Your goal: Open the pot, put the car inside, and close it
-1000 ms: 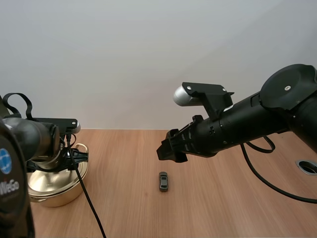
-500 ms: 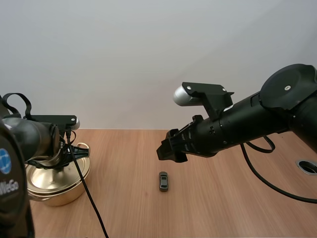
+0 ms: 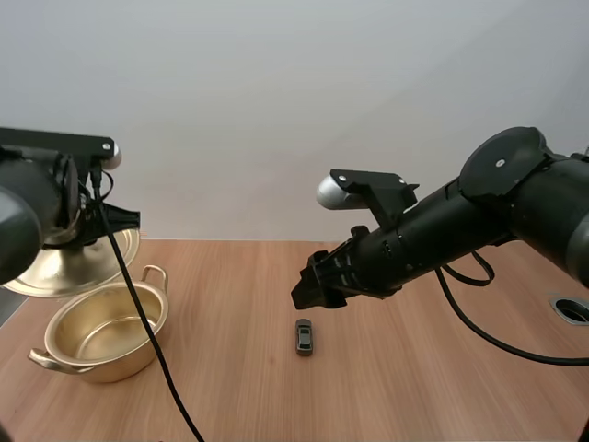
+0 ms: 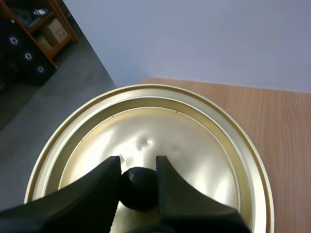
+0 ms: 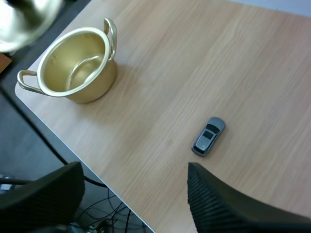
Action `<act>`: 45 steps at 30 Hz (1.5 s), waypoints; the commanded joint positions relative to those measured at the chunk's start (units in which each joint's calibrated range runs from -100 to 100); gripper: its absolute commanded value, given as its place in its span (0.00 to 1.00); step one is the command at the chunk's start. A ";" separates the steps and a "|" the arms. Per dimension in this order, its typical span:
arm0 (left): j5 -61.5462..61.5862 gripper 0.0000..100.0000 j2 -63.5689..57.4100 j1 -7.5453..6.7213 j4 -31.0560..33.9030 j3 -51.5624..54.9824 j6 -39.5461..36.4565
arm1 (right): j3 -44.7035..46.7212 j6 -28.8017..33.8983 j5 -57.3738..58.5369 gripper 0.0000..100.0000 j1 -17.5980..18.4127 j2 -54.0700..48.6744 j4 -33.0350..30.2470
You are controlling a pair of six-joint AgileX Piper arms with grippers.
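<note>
wood-grain table (image 3: 414, 387); round brass pot (image 3: 110, 366); left gripper (image 4: 137, 166) pinches ridged lid (image 4: 194, 145)

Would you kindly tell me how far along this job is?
Done: the pot is open, its lid held clear by the left gripper, shut on the knob. In hand: the right gripper hangs open above the car, which lies on the table. Left: car into pot, lid back on.

My right arm (image 3: 433, 230) is matte black, its rounded joint housing (image 3: 520, 184) showing one small silver screw (image 3: 500, 163) toward eleven o'clock of centre, my left arm (image 3: 28, 221) likewise black and rounded, my right fingers (image 5: 218, 208) black and ribbed.
</note>
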 commanded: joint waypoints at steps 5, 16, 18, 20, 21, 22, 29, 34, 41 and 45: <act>17.61 0.00 -15.29 -0.02 -11.49 -10.25 9.57 | 0.26 -2.35 -6.00 1.00 -0.01 12.35 0.52; 34.27 0.00 -25.60 -0.02 -19.25 -13.83 14.42 | 0.26 -6.27 -17.88 1.00 0.50 23.53 1.09; 35.23 0.00 -25.89 -0.02 -19.25 -13.83 14.42 | 0.26 -6.27 -21.70 1.00 1.96 24.57 -1.73; 36.44 0.00 -25.89 -0.02 -19.25 -13.83 14.51 | 0.26 -4.60 -24.73 1.00 4.41 25.17 -4.79; 36.76 0.00 -25.89 -0.02 -19.25 -13.83 14.51 | 0.26 -3.47 -25.98 1.00 5.91 25.17 -6.47; 36.95 0.00 -25.89 -0.02 -19.25 -13.83 14.51 | 0.26 -2.45 -27.08 1.00 7.51 25.17 -8.19; 37.33 0.00 -25.89 -0.02 -19.25 -13.83 14.62 | 0.26 13.72 -36.41 1.00 14.36 25.17 -31.83; 37.32 0.00 -25.89 -0.02 -19.25 -13.83 14.84 | 0.26 14.23 -37.79 1.00 14.80 28.12 -31.72; 39.34 0.00 -25.97 -0.02 -19.25 -13.83 15.52 | 0.26 14.23 -42.69 1.00 14.80 34.47 -31.72; 39.34 0.00 -25.97 -0.02 -19.25 -13.83 15.52 | -0.26 14.14 -44.11 1.00 15.14 35.82 -31.72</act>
